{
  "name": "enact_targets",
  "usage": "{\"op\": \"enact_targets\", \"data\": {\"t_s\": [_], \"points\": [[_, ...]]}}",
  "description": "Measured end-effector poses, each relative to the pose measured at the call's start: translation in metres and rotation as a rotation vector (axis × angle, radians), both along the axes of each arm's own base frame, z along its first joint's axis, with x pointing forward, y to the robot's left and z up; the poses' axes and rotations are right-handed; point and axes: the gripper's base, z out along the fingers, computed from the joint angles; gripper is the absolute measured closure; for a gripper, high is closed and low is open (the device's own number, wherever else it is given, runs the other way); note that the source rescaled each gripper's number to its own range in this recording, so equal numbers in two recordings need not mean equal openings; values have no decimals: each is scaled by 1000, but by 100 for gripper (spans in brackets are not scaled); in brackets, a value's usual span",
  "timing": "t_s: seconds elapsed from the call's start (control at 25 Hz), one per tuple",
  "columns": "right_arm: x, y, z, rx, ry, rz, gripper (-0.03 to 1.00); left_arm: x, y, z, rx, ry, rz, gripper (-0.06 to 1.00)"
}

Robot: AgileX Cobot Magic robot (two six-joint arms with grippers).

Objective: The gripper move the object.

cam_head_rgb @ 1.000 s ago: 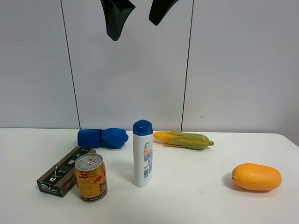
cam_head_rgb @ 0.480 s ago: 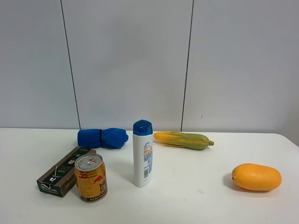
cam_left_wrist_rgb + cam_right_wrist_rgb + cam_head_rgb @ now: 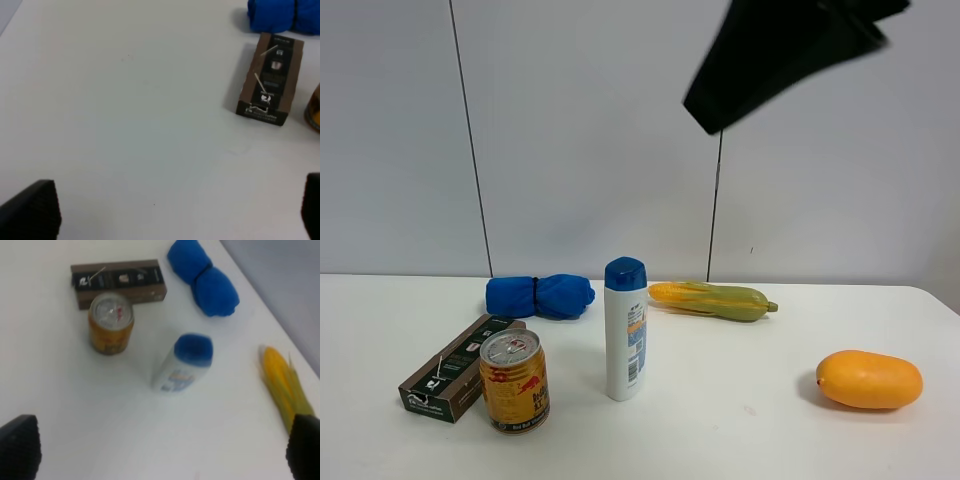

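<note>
We see a white table [image 3: 740, 420] against a pale panelled wall. The gold can [image 3: 514, 381] stands upright near the table's front left, touching or just beside a brown box [image 3: 455, 381] that lies flat on its left. A white bottle [image 3: 625, 329] with a blue cap stands upright to the can's right, with a clear strip of table between them. Behind them lie a blue cloth roll [image 3: 540, 296] and an ear of corn [image 3: 713, 299]; an orange mango [image 3: 870, 379] lies well apart on the right. Open table stretches between the bottle and the mango, and in front of the can.

Our right gripper [image 3: 165, 450] hangs high to the right of the can and bottle, its two jaws spread wide, holding nothing. Our left gripper [image 3: 180, 210] is also spread wide and empty, above bare table beside the box. A black arm [image 3: 780, 50] crosses the upper right of the high view.
</note>
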Motion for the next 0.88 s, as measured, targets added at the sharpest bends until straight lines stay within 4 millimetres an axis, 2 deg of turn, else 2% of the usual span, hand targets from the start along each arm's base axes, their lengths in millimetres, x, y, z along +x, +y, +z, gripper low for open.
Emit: {"op": "enact_targets", "data": {"t_s": [0.2,0.32,0.44,0.64,0.88], "points": [[-29,-36,-33,-17,46,-17,-3,0,0,0,0,0,0,-6],[-45,-51,-55,-35,80,-16,-3,0,0,0,0,0,0,-6],[-57,-65,-67,-46,69,-18,-3,0,0,0,0,0,0,-6],[-69,-96,-70,-3,14,-117,-3,0,0,0,0,0,0,-6],[-82,-134,-65,123,20,-432,-3,0,0,0,0,0,0,-6]]}}
